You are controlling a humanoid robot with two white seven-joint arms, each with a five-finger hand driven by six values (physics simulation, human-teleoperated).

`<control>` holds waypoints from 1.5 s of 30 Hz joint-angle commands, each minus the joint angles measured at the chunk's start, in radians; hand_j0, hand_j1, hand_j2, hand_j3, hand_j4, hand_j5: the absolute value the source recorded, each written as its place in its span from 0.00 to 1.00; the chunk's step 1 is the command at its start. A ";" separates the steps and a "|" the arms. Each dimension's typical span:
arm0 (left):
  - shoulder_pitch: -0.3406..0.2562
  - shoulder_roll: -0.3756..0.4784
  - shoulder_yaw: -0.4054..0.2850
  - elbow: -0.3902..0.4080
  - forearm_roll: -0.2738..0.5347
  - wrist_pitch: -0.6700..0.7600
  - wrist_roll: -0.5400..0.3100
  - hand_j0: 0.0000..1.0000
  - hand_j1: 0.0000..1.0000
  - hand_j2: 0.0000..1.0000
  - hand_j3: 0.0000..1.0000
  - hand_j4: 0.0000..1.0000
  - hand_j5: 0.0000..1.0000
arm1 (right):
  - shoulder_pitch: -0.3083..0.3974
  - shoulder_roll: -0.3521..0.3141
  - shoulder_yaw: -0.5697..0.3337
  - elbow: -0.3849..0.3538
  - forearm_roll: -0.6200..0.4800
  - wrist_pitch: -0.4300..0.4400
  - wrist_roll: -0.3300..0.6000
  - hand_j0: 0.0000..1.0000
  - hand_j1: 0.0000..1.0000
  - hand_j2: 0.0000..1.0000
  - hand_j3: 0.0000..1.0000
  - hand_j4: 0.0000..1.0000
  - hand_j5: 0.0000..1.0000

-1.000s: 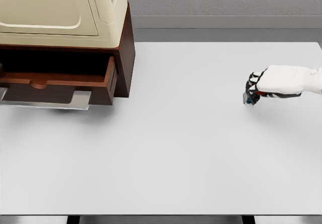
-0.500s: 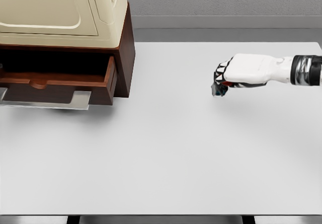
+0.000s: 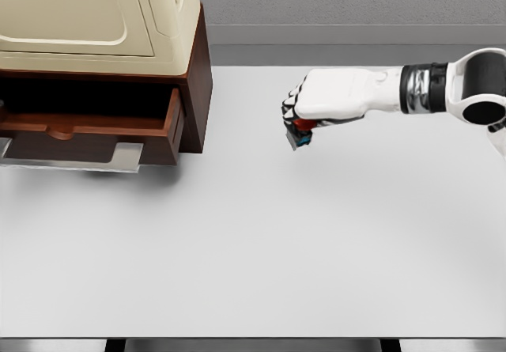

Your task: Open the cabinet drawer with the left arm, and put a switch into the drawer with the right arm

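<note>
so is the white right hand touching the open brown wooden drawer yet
Apart. The head view shows the white right hand, shut on the small red and blue switch, with bare white table between it and the open brown wooden drawer.

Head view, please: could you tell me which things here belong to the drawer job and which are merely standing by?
Part of the job:
- drawer, pulled open
- switch, held above the table
- right hand, closed on the switch
- cabinet

Merely standing by:
- table
- cream appliance on top of the cabinet
</note>
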 commanded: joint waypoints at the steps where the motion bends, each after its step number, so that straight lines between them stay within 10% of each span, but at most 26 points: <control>1: 0.002 0.001 0.001 0.000 0.008 0.003 0.000 1.00 1.00 1.00 1.00 1.00 1.00 | -0.002 0.022 0.016 0.000 -0.006 0.003 0.000 0.33 0.33 0.33 0.33 0.33 0.33; 45: 0.000 -0.001 0.001 0.000 0.008 0.003 0.000 1.00 1.00 1.00 1.00 1.00 1.00 | -0.408 0.442 0.181 0.132 -0.017 0.003 0.000 0.35 0.35 0.35 0.35 0.35 0.35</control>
